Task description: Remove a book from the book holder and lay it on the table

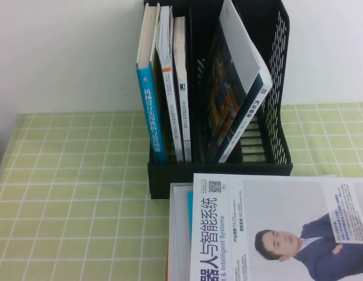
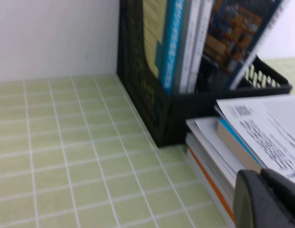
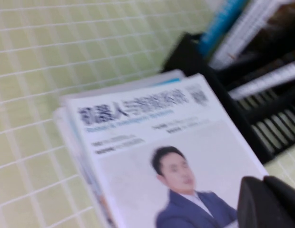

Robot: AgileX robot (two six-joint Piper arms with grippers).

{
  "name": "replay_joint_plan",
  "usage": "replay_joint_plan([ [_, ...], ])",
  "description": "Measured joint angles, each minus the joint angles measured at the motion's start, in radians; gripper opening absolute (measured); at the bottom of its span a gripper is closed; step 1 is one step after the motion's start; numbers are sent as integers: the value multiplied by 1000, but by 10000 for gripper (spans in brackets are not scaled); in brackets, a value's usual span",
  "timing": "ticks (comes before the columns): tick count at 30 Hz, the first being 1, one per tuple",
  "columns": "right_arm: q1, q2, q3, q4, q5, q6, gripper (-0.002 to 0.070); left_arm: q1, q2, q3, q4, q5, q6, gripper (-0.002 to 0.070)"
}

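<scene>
A white-covered book [image 1: 281, 228] showing a man in a dark blue suit lies face up on top of a small stack of books [image 1: 180, 234] on the green grid-cloth table [image 1: 70, 193], directly in front of the black book holder [image 1: 219, 170]. The book's top edge, with its QR code, sits just beside the holder's low front lip, and its blue title runs above the man's head.

The holder stands upright against the white wall [image 1: 64, 52]. Its left slot holds three upright books, the outermost with a cyan spine [image 1: 152, 114]. In the right slot a dark-covered book with an orange picture [image 1: 234, 99] leans tilted across the compartment.

Neither arm appears in the high view. The right gripper [image 3: 269, 202] shows only as a dark shape at the edge of its wrist view, above the lower part of the book's cover; its fingers are together, and it grips nothing that can be seen. The left gripper [image 2: 264, 199] likewise shows as a dark shape at the edge of its own wrist view, near the stack's corner; its fingers are together.
</scene>
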Motion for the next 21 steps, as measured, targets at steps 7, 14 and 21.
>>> replay_joint_plan([
  [7, 0, -151, 165, -197, 27, 160, 4, 0, 0, 40, 17, -84, 4, -3],
  [14, 0, -162, 216, -206, 76, 164, 2, 0, 0, 40, 18, -92, 4, -3],
  [21, 0, -162, 218, -206, 76, 164, 2, 0, 0, 40, 18, -92, 4, -3],
])
